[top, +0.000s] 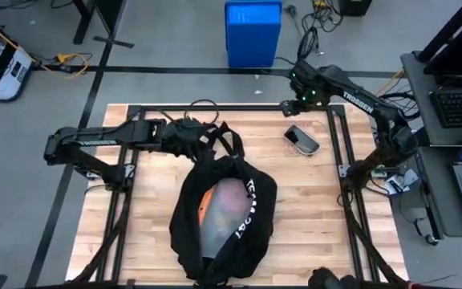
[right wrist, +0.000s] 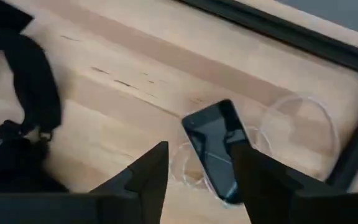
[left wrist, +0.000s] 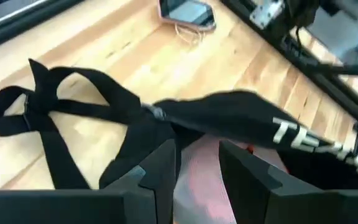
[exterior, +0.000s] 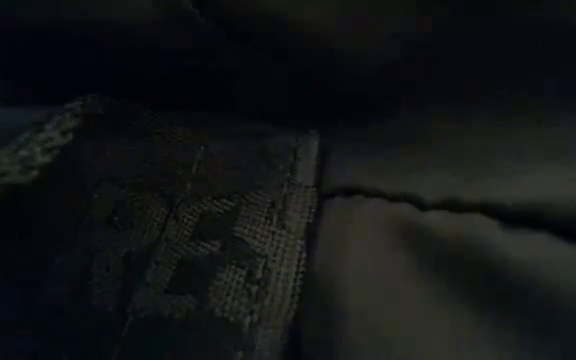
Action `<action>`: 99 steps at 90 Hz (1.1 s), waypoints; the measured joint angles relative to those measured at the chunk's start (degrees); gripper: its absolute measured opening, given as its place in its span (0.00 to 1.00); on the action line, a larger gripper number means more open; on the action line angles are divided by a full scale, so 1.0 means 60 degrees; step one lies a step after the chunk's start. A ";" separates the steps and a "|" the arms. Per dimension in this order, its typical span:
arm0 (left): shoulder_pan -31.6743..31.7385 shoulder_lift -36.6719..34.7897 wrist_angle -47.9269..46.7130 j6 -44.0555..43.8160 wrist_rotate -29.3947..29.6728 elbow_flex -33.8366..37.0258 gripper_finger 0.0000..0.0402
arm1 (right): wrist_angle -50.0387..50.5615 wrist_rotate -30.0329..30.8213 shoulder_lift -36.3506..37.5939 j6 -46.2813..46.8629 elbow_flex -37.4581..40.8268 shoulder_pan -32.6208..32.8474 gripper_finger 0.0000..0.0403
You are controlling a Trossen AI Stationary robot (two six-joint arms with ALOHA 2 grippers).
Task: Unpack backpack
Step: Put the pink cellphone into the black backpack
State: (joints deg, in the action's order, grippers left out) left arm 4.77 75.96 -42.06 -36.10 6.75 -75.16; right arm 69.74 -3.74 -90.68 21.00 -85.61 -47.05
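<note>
The black backpack (top: 223,209) lies in the middle of the table with its mouth gaping. A pale pink thing (top: 224,201) and something orange (top: 204,205) show inside. Its straps (left wrist: 73,106) trail on the wood toward the far left. My left gripper (left wrist: 197,180) is open at the backpack's far end, with the white-lettered rim (left wrist: 241,118) just ahead and the pink thing (left wrist: 197,155) showing between its fingers. My right gripper (right wrist: 197,180) is open above a dark phone (right wrist: 215,152) that lies flat at the far right. The backpack's cloth (exterior: 208,240) fills the low view. My left gripper has its open fingers short of the pink thing at the backpack's mouth. I cannot tell whether they touch the rim.
A black metal frame (top: 215,107) runs round the table. A thin clear cord (right wrist: 297,118) loops on the wood by the phone (top: 301,139). A blue bin (top: 253,32) stands on the floor beyond the far edge. Bare wood (top: 311,217) lies right of the backpack.
</note>
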 joint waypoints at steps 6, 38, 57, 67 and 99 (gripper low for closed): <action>0.0158 0.0012 0.0174 -0.0180 -0.0002 0.0000 0.28 | -0.0003 -0.0274 -0.0217 -0.0638 0.0038 -0.0112 0.43; 0.0805 0.0012 0.0709 -0.0199 0.0028 0.0000 0.28 | -0.0548 -0.0363 -0.2397 -0.1776 0.0045 -0.0546 0.61; 0.0853 0.0012 0.0689 -0.0555 0.0234 0.0000 0.28 | -0.0327 0.0119 -0.2845 -0.2880 0.0046 -0.0587 0.69; 0.0862 0.0012 0.0690 -0.0685 0.0451 0.0000 0.28 | -0.0408 0.0138 -0.2827 -0.3624 0.0045 -0.0587 0.73; 0.1206 0.0012 0.0678 -0.0684 0.0643 0.0000 0.28 | 0.0105 0.0116 -0.2836 -0.5335 0.0045 -0.0528 0.85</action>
State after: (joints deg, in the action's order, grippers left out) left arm 12.01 76.03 -37.99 -40.21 10.61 -75.16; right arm 70.37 -3.04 -107.70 -11.01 -85.34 -50.21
